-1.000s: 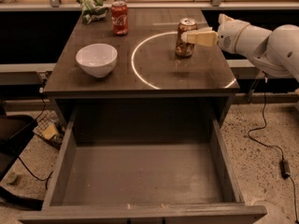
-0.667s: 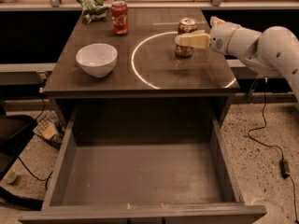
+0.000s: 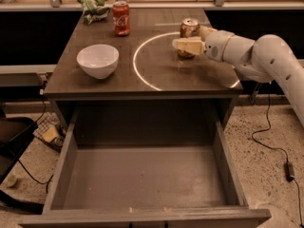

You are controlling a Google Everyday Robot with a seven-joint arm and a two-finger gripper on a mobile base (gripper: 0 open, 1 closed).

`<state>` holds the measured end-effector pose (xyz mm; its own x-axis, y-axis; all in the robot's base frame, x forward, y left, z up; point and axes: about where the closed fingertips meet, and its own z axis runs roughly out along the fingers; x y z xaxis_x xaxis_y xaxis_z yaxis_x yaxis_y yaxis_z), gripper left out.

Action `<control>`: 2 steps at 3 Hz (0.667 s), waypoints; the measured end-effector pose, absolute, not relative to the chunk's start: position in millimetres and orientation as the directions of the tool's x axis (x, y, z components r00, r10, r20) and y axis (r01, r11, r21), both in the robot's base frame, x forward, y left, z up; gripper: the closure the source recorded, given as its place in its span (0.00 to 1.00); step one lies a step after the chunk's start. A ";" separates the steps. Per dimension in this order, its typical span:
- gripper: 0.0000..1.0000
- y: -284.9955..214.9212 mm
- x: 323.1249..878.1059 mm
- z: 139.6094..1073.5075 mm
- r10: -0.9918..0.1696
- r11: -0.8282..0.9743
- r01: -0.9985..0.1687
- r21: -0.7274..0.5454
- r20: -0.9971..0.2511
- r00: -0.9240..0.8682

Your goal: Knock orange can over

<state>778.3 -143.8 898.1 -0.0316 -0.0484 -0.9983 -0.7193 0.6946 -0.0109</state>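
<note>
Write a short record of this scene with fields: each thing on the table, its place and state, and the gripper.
orange can: upright, inside the white ring, in its far part
gripper: around the orange can, arm reaching in from the right
red cola can: upright, far side of the table, left of the ring
white bowl: upright, left part of the table
green packet: crumpled, far left corner
drawer: pulled open below the table top
task state: orange can not yet knocked over
</note>
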 end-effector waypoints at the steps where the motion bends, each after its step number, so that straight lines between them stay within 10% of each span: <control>1: 0.47 -140.8 778.6 898.2 -0.049 0.692 -0.722 -0.011 -0.998 -0.032; 2: 0.70 -137.6 778.8 897.9 -0.048 0.689 -0.725 -0.010 -0.998 -0.032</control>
<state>778.8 -137.6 897.9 -0.0319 -0.0483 -0.9983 -0.7250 0.6887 -0.0102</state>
